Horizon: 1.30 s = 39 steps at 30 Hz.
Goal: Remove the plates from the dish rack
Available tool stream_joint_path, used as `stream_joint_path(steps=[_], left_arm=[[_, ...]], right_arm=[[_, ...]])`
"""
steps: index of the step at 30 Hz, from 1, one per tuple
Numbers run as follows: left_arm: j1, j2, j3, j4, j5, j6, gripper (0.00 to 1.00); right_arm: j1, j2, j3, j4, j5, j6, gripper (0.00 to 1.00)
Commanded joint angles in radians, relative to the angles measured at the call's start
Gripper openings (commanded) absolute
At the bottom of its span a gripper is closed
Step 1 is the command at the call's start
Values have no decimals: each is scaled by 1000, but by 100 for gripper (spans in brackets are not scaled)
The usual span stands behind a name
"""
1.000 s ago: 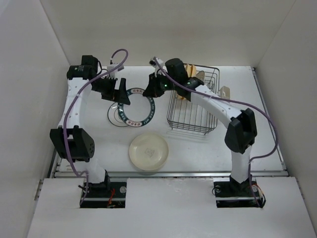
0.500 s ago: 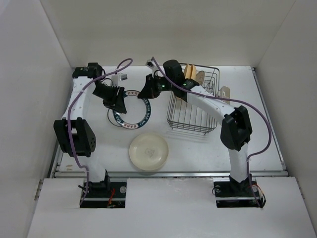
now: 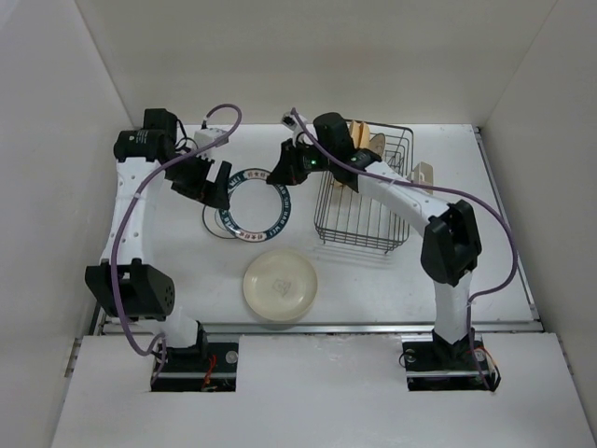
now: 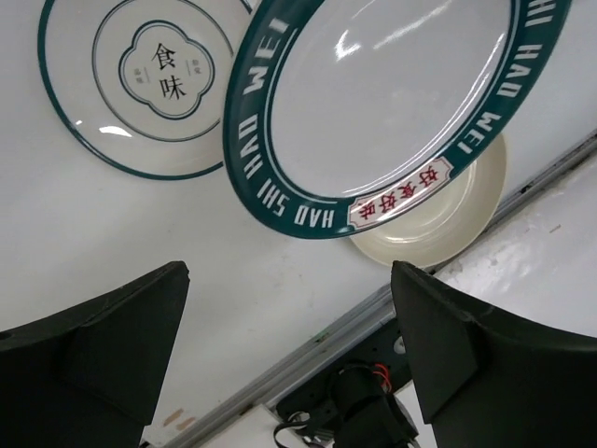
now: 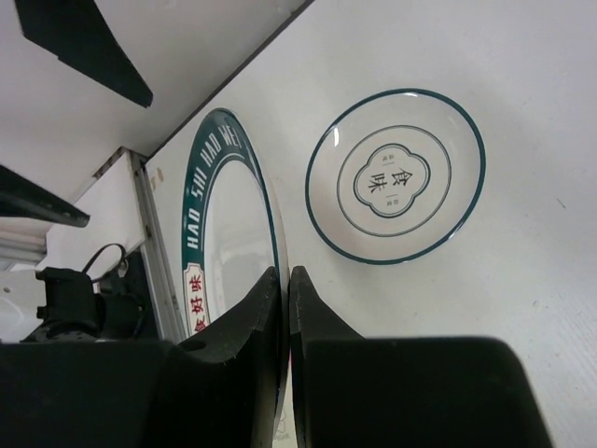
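Observation:
My right gripper (image 3: 282, 175) is shut on the rim of a white plate with a wide dark-green lettered rim (image 3: 256, 201) and holds it tilted above the table, left of the dish rack (image 3: 364, 210). The right wrist view shows the jaws (image 5: 284, 280) pinching that rim (image 5: 224, 215). A white plate with a thin dark ring (image 3: 216, 222) lies flat under it, also in the wrist views (image 4: 140, 84) (image 5: 396, 177). A cream plate (image 3: 280, 287) lies nearer. My left gripper (image 3: 211, 187) is open and empty by the held plate's left edge (image 4: 392, 93). Tan plates (image 3: 371, 145) stand in the rack.
The rack has a small cream cup holder (image 3: 424, 175) on its right side. White walls enclose the table on three sides. A metal rail (image 3: 317, 327) runs along the near edge, with both arm bases on its near side.
My left gripper has drawn back a little to the left and its arm has swung outward. The right gripper keeps hold of the green-rimmed plate.

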State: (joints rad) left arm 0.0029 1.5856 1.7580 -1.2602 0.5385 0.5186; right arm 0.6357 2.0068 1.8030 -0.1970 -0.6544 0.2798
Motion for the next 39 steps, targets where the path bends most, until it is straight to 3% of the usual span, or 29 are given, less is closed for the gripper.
stream_joint_path(steps=[1, 8, 12, 16, 17, 18, 19, 24, 26, 27, 29, 30, 36, 39], left_arm=[[11, 5, -8, 12, -46, 26, 88], [20, 79, -18, -2, 139, 26, 88], [20, 128, -6, -20, 222, 26, 81], [20, 155, 23, -106, 377, 101, 46], [20, 168, 35, -119, 389, 101, 32], [20, 183, 44, -128, 390, 101, 11], [20, 183, 44, -151, 390, 101, 3], [46, 205, 54, -145, 390, 39, 0], [89, 215, 54, -92, 376, -24, 0], [104, 224, 64, -75, 353, -55, 0], [143, 235, 64, -7, 309, -167, 0], [152, 261, 64, 14, 251, -202, 0], [187, 376, 80, 90, 49, -374, 0], [187, 464, 119, 90, 40, -374, 0]], right_arm=[[-17, -111, 7, 50, -38, -18, 0], [-18, -100, -13, 99, -137, 13, 0], [-18, -89, -42, 175, -204, 74, 0], [-18, -53, -42, 176, -215, 94, 0], [-18, -52, -42, 189, -215, 108, 0], [-8, -52, -42, 202, -215, 120, 0], [-8, -52, -42, 202, -215, 121, 0], [-8, -43, -33, 188, -139, 130, 1], [-8, -43, -5, 125, -45, 130, 19], [-8, -33, 5, 102, -15, 119, 43], [-8, -22, 47, 30, 77, 119, 59], [-8, -22, 59, 6, 116, 119, 75], [-8, -80, 69, -78, 390, 105, 77], [-8, -117, 47, -78, 401, 70, 77]])
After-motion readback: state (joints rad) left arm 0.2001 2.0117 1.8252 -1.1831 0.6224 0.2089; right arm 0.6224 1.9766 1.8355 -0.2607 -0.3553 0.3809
